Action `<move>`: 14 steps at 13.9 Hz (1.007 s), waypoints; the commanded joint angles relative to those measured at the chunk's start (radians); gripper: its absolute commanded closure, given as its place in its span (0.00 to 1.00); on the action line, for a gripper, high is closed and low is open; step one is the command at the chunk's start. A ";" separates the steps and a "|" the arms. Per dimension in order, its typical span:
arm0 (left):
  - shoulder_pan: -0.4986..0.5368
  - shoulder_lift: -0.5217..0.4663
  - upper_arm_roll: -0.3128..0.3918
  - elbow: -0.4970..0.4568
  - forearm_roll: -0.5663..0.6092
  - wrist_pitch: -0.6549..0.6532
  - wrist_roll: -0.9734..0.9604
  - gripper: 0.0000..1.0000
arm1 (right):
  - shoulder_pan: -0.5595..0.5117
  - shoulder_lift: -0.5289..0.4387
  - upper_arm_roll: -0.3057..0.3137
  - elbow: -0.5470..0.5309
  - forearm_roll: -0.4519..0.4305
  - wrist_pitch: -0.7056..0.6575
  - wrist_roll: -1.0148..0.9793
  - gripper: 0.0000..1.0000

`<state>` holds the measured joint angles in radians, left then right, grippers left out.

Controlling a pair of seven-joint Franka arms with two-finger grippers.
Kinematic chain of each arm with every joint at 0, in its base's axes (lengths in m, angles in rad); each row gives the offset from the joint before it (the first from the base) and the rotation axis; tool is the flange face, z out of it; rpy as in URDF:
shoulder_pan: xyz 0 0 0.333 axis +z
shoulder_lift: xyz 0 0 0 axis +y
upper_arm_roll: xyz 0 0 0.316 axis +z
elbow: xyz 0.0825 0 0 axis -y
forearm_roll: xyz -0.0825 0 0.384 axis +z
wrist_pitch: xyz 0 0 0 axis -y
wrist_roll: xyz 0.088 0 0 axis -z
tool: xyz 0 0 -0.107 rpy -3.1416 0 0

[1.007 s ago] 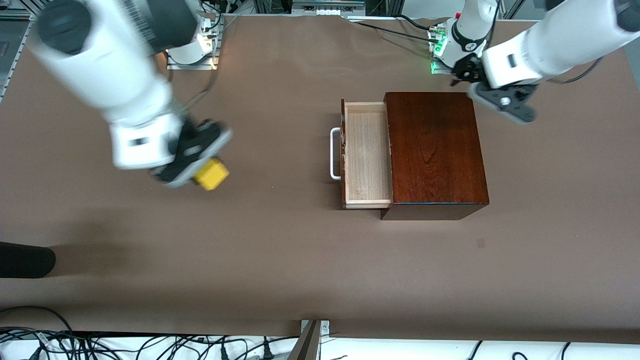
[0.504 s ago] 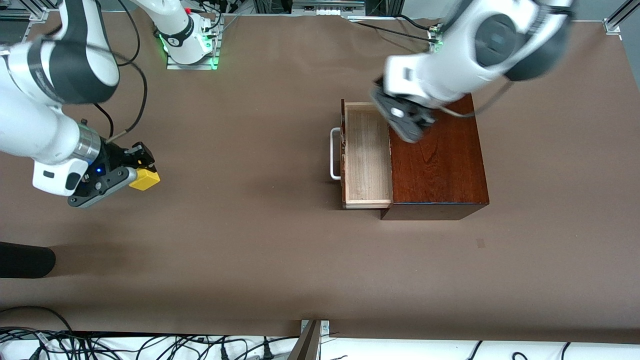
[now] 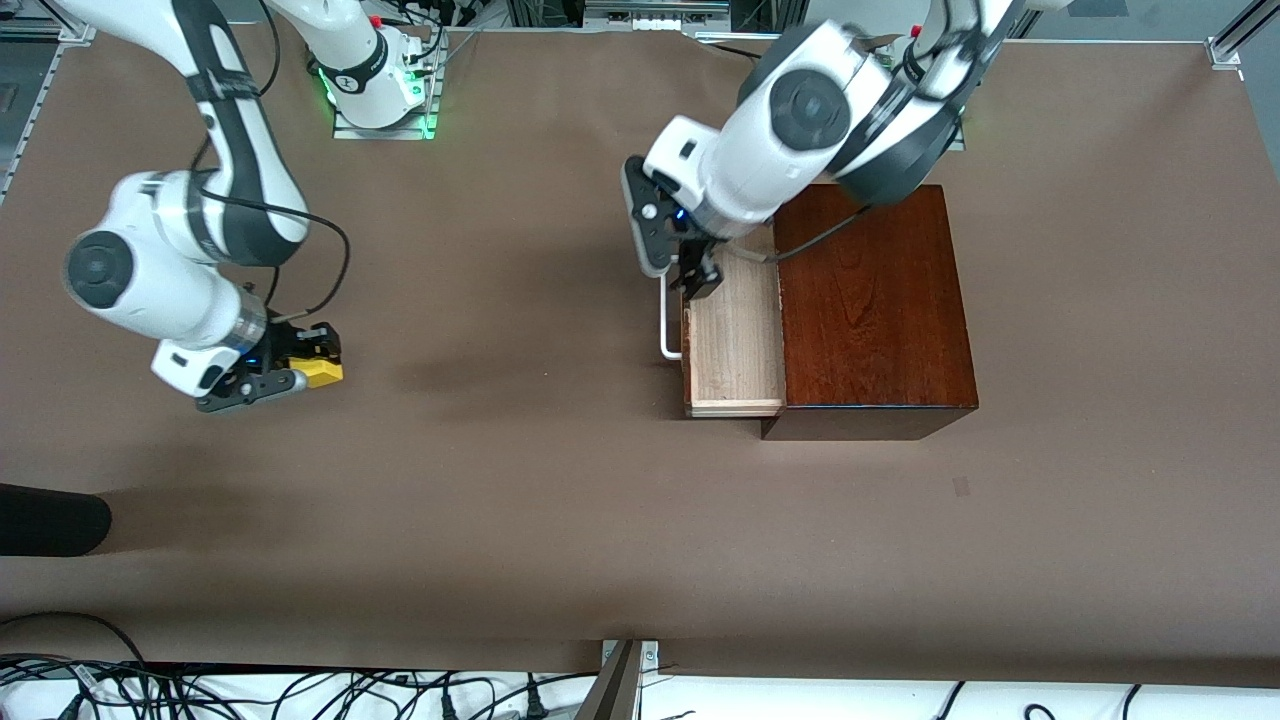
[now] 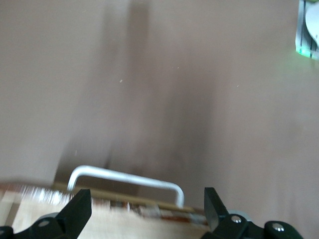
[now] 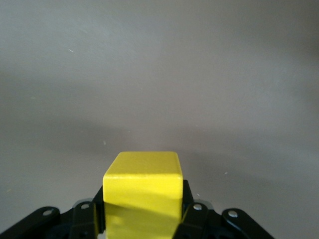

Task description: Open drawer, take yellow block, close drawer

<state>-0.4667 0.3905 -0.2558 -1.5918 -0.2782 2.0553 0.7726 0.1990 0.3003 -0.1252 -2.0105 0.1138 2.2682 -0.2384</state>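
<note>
The drawer (image 3: 735, 340) stands pulled out of the dark mahogany box (image 3: 870, 300), its pale tray empty and its white handle (image 3: 666, 320) toward the right arm's end. My left gripper (image 3: 695, 268) is open over the drawer's front, and in the left wrist view its fingertips (image 4: 79, 211) straddle the drawer front just inside the handle (image 4: 124, 175). My right gripper (image 3: 305, 365) is shut on the yellow block (image 3: 318, 372), low over the bare table at the right arm's end. The block (image 5: 142, 191) fills the right wrist view between the fingers.
The brown table cover (image 3: 520, 480) stretches between the box and the right gripper. A dark object (image 3: 50, 520) lies at the table's edge near the front camera at the right arm's end. Cables run along the near edge.
My left gripper has swung from beside the box across its top to over the drawer's front. My right gripper has carried the yellow block away from the box and lowered it.
</note>
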 commanded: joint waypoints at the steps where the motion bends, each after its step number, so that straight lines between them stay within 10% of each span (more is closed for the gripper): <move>1: -0.055 0.117 -0.022 0.024 0.010 0.129 0.094 0.00 | -0.003 0.003 0.010 -0.065 -0.019 0.080 0.057 1.00; 6: -0.113 0.214 -0.023 0.013 0.299 0.189 0.082 0.00 | -0.003 0.063 0.016 -0.169 -0.017 0.244 0.149 1.00; 12: -0.078 0.193 -0.016 -0.019 0.335 0.013 0.093 0.00 | -0.003 0.094 0.035 -0.208 -0.014 0.300 0.189 0.91; 14: -0.070 0.189 -0.016 -0.016 0.336 -0.018 0.094 0.00 | -0.003 0.086 0.042 -0.206 -0.014 0.292 0.189 0.00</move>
<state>-0.5527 0.6159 -0.2743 -1.5951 0.0340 2.0984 0.8458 0.2000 0.4028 -0.0960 -2.2041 0.1135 2.5516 -0.0735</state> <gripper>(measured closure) 0.000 0.445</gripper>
